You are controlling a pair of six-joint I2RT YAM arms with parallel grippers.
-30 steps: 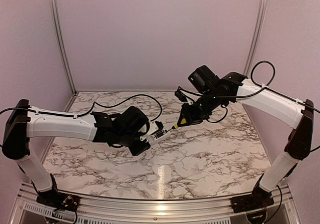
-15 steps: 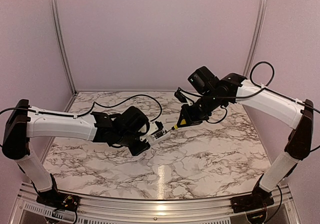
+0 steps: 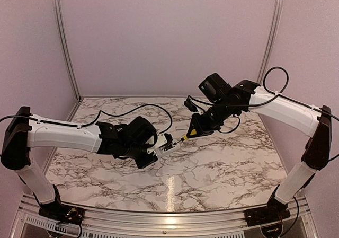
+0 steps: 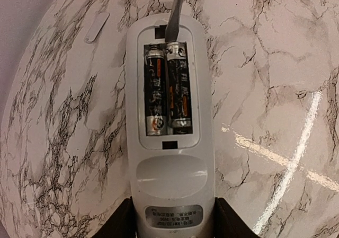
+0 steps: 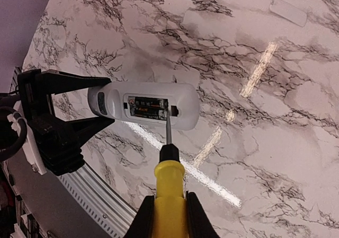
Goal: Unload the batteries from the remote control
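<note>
Holding the remote control [image 4: 169, 179] by its label end, our left hand [image 4: 174, 209] stands part-way open, one finger on each long side. It is clamped so that the open compartment faces up, clear of the surface [image 4: 275, 79]. Just beyond the fingers, both batteries [image 4: 179, 89] lie side by side in their recess, neither lifted. At the recess's far end the blade of the screwdriver [image 5: 169, 182] meets the end of the battery on that hand's right. Our right hand [image 5: 170, 214] is nearly closed, gripping the yellow handle (a narrow, firm hold, which we judge suits prying). We take the raised remote as giving the blade room to lever. Farther off, beyond the remote's tip and to the left hand's left, a small white flat piece [image 4: 96, 27], probably the cover, lies on the marble. Open marble spreads around both hands, and the metal rail [image 3: 169, 217] runs well behind them.
</note>
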